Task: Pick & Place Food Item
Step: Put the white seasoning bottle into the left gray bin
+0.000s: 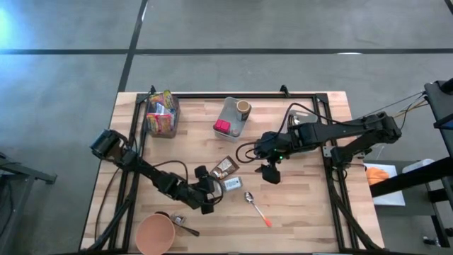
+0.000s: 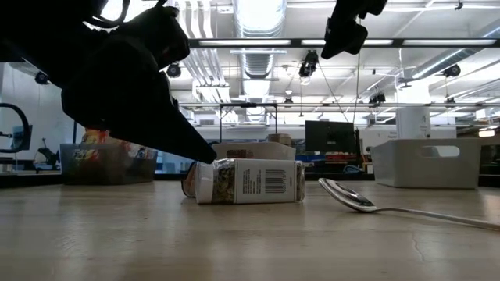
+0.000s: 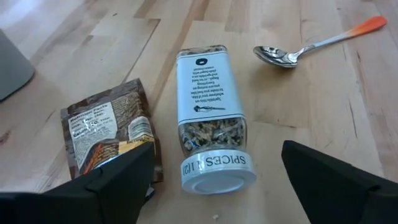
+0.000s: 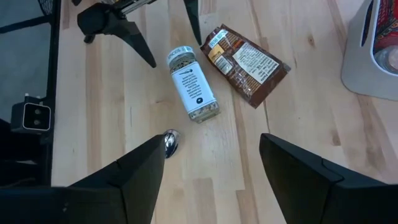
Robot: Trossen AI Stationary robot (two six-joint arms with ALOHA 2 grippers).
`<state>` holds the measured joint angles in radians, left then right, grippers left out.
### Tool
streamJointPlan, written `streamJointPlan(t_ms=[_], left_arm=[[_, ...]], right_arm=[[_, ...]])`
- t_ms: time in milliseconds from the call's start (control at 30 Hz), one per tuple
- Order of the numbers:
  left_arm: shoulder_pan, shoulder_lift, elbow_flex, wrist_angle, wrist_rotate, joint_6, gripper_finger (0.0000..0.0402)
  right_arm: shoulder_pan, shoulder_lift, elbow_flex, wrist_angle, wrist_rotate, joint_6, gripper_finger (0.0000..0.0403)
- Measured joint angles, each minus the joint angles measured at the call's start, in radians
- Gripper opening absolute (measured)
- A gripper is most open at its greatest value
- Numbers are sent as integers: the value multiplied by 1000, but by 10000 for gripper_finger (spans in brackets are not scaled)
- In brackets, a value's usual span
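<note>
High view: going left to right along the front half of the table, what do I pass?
Pink cup → small spoon → left claw → spice jar → orange-handled spoon → right claw.

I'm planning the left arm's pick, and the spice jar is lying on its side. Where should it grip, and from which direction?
Probably across the spice jar's flat labelled body, coming down from above with one finger on each long side. It lies flat, white cap toward the open left gripper, which already straddles the cap end. The brown packet lies close by one side, so that finger has little room.
</note>
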<state>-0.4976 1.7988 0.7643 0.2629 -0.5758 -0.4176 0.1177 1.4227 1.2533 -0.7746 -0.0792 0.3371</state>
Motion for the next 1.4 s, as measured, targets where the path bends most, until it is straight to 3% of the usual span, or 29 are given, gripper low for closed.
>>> streamJointPlan(t_ms=[367, 933, 1100, 1333, 1400], left_arm=[[-3, 96, 2, 81, -1, 3, 361], [-3, 129, 2, 107, -60, 3, 354], [-3, 129, 1, 107, -60, 3, 305], [-3, 129, 2, 101, -38, 2, 191], [-2, 129, 2, 103, -26, -12, 191]], right_arm=[[0, 0, -1, -6, 0, -1, 260], [0, 0, -1, -7, 0, -8, 260], [0, 0, -1, -7, 0, -8, 260], [0, 0, -1, -7, 0, -8, 260], [0, 0, -1, -7, 0, -8, 260]])
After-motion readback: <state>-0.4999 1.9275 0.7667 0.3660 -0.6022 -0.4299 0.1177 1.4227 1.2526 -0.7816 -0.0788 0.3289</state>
